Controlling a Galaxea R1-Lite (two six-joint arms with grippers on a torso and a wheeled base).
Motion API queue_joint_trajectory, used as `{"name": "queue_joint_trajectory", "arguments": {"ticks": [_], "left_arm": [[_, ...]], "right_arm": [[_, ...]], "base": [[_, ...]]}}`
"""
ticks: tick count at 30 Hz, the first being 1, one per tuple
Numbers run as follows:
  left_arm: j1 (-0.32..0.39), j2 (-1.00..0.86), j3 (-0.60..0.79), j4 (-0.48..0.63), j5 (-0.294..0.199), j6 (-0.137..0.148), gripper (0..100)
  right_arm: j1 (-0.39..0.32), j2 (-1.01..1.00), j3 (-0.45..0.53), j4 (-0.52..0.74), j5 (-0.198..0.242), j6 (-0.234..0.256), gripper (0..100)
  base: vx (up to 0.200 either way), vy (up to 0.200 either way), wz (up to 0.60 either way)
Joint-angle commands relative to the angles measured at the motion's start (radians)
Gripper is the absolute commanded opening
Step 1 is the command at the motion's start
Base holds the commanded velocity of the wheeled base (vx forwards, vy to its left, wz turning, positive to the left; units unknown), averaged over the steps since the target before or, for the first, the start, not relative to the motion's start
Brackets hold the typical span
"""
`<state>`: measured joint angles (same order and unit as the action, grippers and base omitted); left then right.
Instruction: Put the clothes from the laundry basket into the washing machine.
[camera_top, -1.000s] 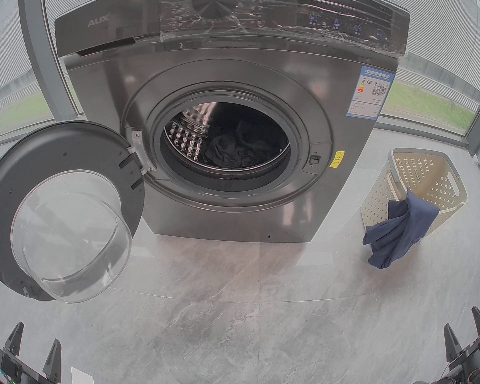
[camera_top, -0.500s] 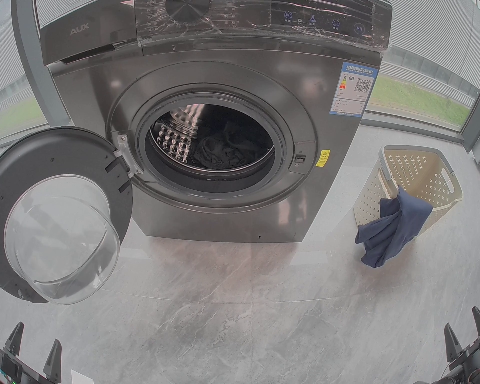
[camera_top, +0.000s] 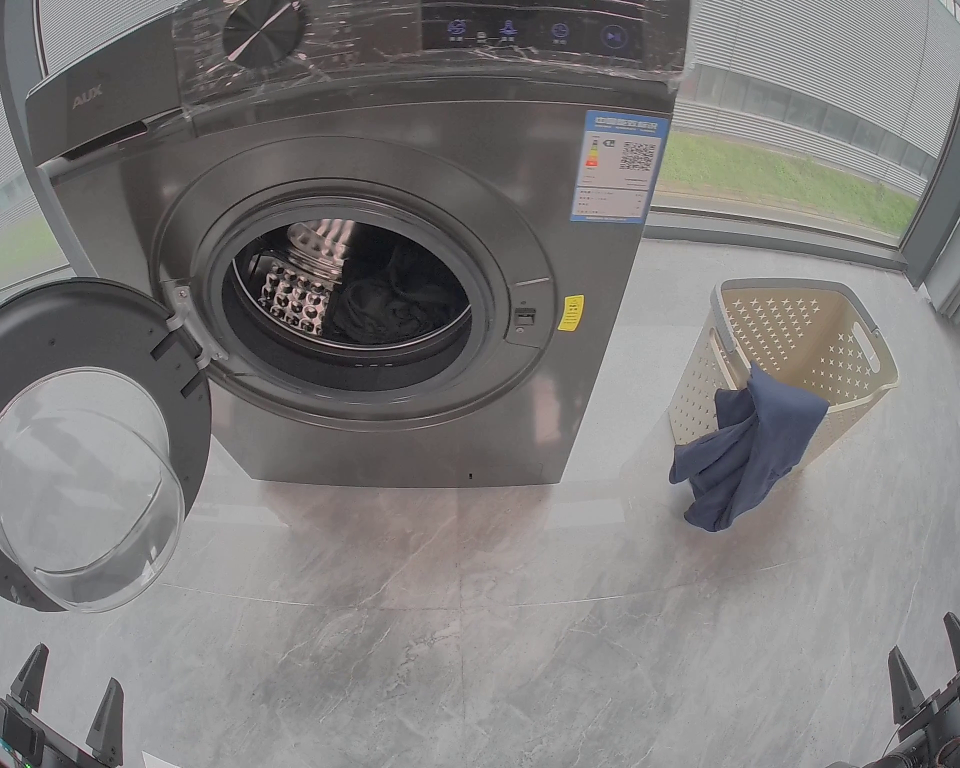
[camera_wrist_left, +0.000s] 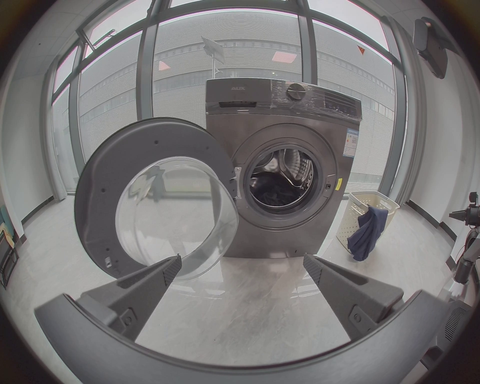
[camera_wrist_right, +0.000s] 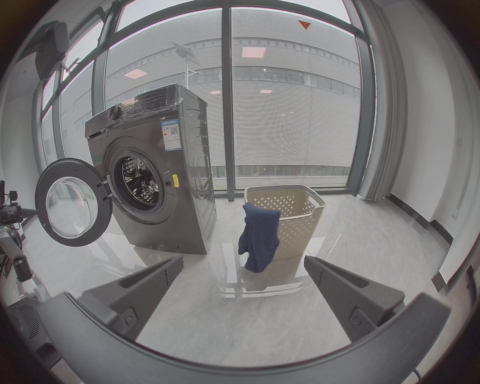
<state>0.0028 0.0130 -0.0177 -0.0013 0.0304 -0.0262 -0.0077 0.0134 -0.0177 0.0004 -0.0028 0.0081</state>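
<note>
1. 2 pairs of dark tapered fingers (camera_wrist_left: 135, 295) stand spread wide, with nothing between them. Our left gripper (camera_wrist_left: 241, 257) and our right gripper (camera_wrist_right: 243, 258) both hang low over the pale grey marbled floor (camera_top: 500, 620).
2. The task's thing is the dark blue cloth garment (camera_top: 755, 440). It lies well apart from both grippers, ahead and on our right side, and nearer the right gripper than the left.
3. The garment is draped over the near rim of the cream perforated plastic laundry basket (camera_top: 785, 285). Most of it hangs down the outside wall toward the floor, and we cannot tell whether its lowest fold touches the tiles.
4. The basket stands just beside the right flank of the grey steel front-loading washing machine (camera_top: 330, 150).
5. The machine's round dark door with the clear bowl-shaped window (camera_top: 90, 330) is swung fully open on our left. Dark crumpled clothes (camera_top: 385, 310) already lie in the studded metal drum (camera_top: 300, 290).
6. We judge that the step in hand is the approach to the basket for this 1 garment. No other clothes are visible in the basket.
7. The next move calls for us to close in until the right arm can reach the rim. We should then pinch the bunched cloth where it crosses the rim and lift it clear, so that the light basket does not tip.
</note>
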Motion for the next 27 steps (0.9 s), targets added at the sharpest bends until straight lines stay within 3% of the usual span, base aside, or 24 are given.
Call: {"name": "queue_joint_trajectory", "arguments": {"ticks": [1,27], "left_arm": [[0.000,-0.004,0.018,-0.002,0.000,0.002,100],[0.000,-0.004,0.018,0.000,0.002,-0.009,100]], "right_arm": [[0.000,-0.010,0.018,0.000,0.000,0.000,100],[0.000,-0.010,0.018,0.000,0.000,0.001,100]], "base": [[0.000,-0.200,0.00],[0.000,-0.200,0.00]]}}
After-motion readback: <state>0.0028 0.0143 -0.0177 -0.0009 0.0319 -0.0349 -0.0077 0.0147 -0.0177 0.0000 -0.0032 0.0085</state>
